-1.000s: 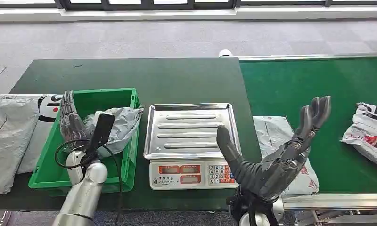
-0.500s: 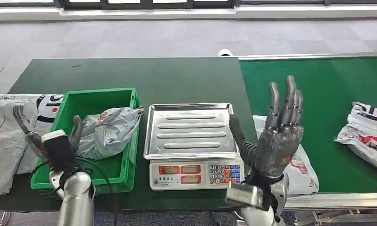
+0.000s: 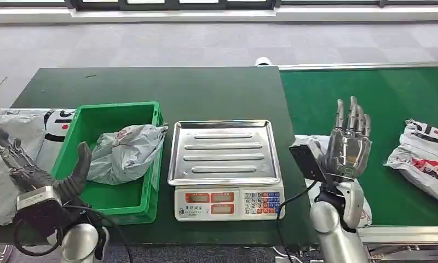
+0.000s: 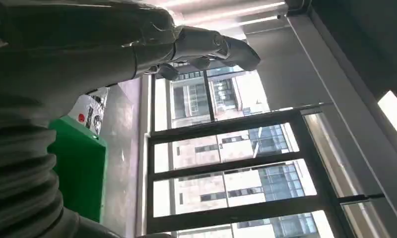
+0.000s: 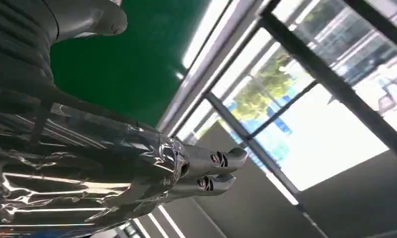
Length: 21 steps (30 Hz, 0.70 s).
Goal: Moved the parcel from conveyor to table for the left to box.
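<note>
Head view. You see one dark green desk (image 3: 151, 82) and, to its right, one green conveyor (image 3: 381, 93). On the desk stand one green box (image 3: 148, 197) and one scale (image 3: 226, 204) with a bare steel tray. One grey parcel (image 3: 124, 153) lies crumpled inside the box, against its right wall. Two more parcels lie on the conveyor: one (image 3: 310, 145) at its near left corner, partly hidden behind your right arm, and one (image 3: 422, 161) at the right edge of the frame. Further grey bags (image 3: 9, 148) lie on the desk left of the box; their number cannot be told. The left robot hand (image 3: 39, 172) is raised just outside the box's near left corner, fingers spread wide, holding nothing. The right robot hand (image 3: 348, 145) is raised upright over the conveyor's near left corner, fingers straight and close together, palm away from the camera, holding nothing.

Left wrist view. The left robot hand (image 4: 137, 39) points up toward windows and ceiling, fingers extended with nothing between them. A corner of the box (image 4: 80, 168) and a printed bag (image 4: 92, 111) show beside the wrist cover.

Right wrist view. The right robot hand (image 5: 137, 168) shows as shiny fingers (image 5: 206, 173) stretched out, empty, toward windows. The conveyor (image 5: 127, 64) lies behind them.
</note>
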Motion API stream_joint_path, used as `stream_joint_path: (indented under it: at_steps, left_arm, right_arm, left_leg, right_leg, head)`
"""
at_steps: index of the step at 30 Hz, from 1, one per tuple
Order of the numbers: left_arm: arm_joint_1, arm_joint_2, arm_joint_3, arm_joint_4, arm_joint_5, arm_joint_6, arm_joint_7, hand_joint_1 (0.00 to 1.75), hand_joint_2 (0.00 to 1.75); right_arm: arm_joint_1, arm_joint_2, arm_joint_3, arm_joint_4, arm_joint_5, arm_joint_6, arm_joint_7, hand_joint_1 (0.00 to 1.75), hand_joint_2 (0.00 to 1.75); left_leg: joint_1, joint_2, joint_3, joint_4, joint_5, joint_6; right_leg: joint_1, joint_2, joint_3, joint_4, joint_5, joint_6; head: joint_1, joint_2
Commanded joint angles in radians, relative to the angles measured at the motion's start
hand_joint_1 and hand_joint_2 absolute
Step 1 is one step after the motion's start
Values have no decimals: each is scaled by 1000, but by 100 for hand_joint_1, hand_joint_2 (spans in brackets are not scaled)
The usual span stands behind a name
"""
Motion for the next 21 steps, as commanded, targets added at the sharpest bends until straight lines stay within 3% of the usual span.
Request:
stream_joint_path:
  at_steps: [1,13,14,18,19,21]
  left_arm:
    - [26,56,-87,-24,26,-19,21,0,175]
    - [21,61,-79,-21,38,-18,26,0,175]
    - [18,68,-81,-20,40,-13,23,0,175]
    - [14,81,-81,-24,48,-1,17,0,175]
    - [14,82,-80,-26,46,0,17,0,175]
    - [10,84,-80,-30,49,-8,22,0,175]
  right_arm:
    - [-75,-39,-329,302,-143,43,-7,0,175]
    - [-71,-33,-374,333,-194,83,7,0,175]
    - [-80,-27,-386,340,-273,148,-12,0,0]
    - [-102,-17,-414,371,-355,213,-53,0,0]
    - [-106,-9,-424,369,-397,236,-68,0,175]
    - [-109,-7,-436,378,-439,266,-71,0,175]
  left_leg:
    - [0,0,2,-3,1,0]
    - [0,2,1,-1,-1,1]
    - [0,3,1,-2,0,0]
    - [0,5,4,-5,1,0]
    - [0,5,2,-3,0,0]
    - [0,5,2,-4,0,0]
  right_leg:
    - [0,-2,3,-4,1,0]
    - [0,-1,0,-2,0,0]
    - [0,-1,1,-3,0,0]
    - [1,0,3,-6,2,0]
    - [0,1,1,-3,1,0]
    - [0,0,1,-4,1,0]
  head:
    - [0,0]
    - [0,0]
    - [0,0]
    - [0,0]
    - [0,0]
    - [0,0]
